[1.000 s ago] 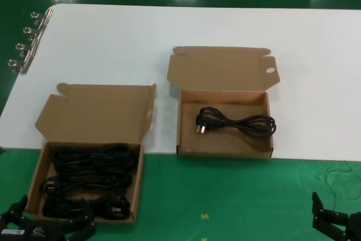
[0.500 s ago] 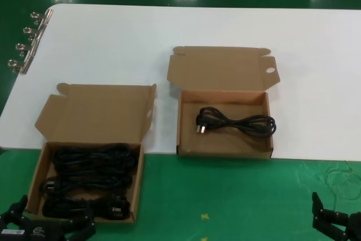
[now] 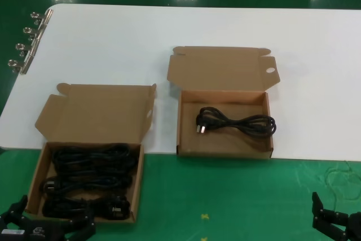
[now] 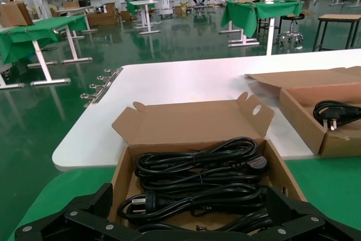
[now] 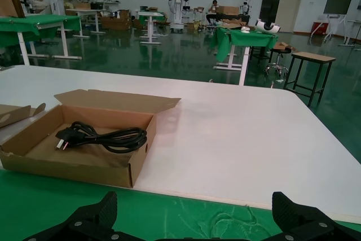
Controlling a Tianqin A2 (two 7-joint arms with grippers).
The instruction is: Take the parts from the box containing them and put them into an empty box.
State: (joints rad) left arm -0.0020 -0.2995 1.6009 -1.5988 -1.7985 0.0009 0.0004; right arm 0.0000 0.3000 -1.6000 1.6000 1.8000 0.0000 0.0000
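Observation:
The box containing the parts (image 3: 35, 180) lies near left on the green mat, its lid (image 3: 96, 112) folded back. Several black power cords (image 3: 90, 176) fill it, also seen close up as cords (image 4: 197, 167). My left gripper (image 3: 53, 211) hovers open just in front of this box, its fingers either side of the box's near end in the wrist view, touching nothing. The other box sits mid-table and holds one cord (image 3: 234, 121). Far right and low, my right gripper (image 3: 338, 219) stands open over bare mat.
The white table (image 3: 113, 43) stretches behind both boxes, with metal binder clips (image 3: 25, 46) along its left edge. Green mat (image 3: 225, 196) covers the front strip. Thin loose wire (image 3: 341, 179) lies on the mat close to the right gripper.

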